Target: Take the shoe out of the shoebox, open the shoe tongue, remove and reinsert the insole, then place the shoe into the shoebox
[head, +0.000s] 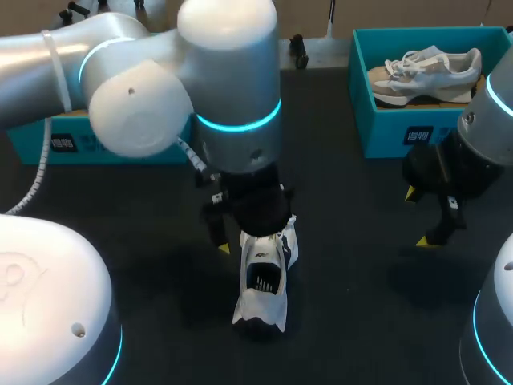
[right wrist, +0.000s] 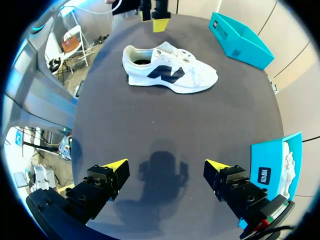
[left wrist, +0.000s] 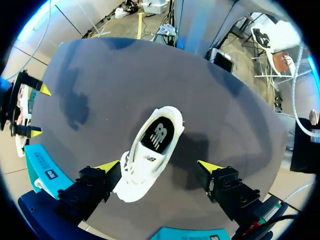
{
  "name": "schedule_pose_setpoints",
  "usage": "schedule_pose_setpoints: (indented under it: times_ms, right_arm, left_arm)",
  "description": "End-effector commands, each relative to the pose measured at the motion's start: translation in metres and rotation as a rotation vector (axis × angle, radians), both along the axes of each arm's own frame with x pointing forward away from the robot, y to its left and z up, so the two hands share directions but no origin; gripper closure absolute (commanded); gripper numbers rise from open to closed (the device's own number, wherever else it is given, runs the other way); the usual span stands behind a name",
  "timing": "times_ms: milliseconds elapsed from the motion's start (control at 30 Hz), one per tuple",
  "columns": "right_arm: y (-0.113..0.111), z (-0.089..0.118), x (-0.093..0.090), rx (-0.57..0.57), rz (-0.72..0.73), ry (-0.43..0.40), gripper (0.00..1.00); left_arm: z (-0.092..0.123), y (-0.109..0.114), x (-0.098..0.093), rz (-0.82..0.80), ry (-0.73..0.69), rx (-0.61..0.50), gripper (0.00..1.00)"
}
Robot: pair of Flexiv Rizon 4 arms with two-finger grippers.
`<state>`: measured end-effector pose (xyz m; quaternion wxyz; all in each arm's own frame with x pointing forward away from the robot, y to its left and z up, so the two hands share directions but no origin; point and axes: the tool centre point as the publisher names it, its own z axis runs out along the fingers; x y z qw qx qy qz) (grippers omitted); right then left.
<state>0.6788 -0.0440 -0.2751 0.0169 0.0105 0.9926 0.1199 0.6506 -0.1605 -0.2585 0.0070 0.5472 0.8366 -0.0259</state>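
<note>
**Head view.** My left arm is stretching in from the left side. My left gripper (head: 250, 241) is hanging directly over the white sneaker (head: 263, 277), which is lying near the middle of the dark table (head: 345, 321). The wrist body is hiding most of the fingers here, and one yellow tip is showing beside the sneaker. My right gripper (head: 418, 216) is hovering over bare table, well apart from the sneaker and just in front of the teal shoebox (head: 377, 128). That shoebox is holding a second sneaker (head: 425, 72). A second teal box (head: 80, 144) is sitting at the far left, partly behind my left arm.

**Left wrist view.** My left fingers are standing spread wide with the white sneaker lying between them. Its opening is facing up and showing a dark insole. One fingertip (left wrist: 107, 166) is just beside the sneaker's front part, and I cannot tell whether it is touching. The other fingertip (left wrist: 210, 166) is standing clear, so nothing is being gripped.

**Right wrist view.** My right fingers are spread wide with only my gripper's shadow on the table between them. The white sneaker is standing upright on its sole ahead, side-on. A yellow tip of my left gripper is showing just beyond it. The shoebox is sitting beside my right gripper, and the second teal box is lying beyond the sneaker.
</note>
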Motion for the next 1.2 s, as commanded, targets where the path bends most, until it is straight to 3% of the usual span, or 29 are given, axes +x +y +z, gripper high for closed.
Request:
schedule_pose_setpoints:
  times_ms: [33, 367, 533, 833, 1200]
  right_arm:
    - [0.0, -0.001, -0.001, -0.001, -0.001, -0.003, 0.0]
    - [0.0, -0.001, -0.001, -0.001, -0.001, -0.003, 0.0]
    - [0.0, -0.001, -0.001, -0.001, -0.001, -0.003, 0.0]
    - [0.0, -0.001, -0.001, -0.001, -0.001, -0.003, 0.0]
    - [0.0, -0.001, -0.001, -0.001, -0.001, -0.003, 0.0]
  left_arm:
    - [0.002, 0.005, -0.004, 0.0, -0.015, -0.006, 0.0]
    - [0.002, 0.005, -0.004, 0.0, -0.015, -0.006, 0.0]
    - [0.004, -0.004, -0.012, 0.145, 0.041, 0.04, 0.0]
    - [0.013, 0.003, -0.057, 0.519, -0.001, 0.096, 0.0]
    - [0.004, 0.016, -0.099, 0.754, -0.026, 0.045, 0.0]
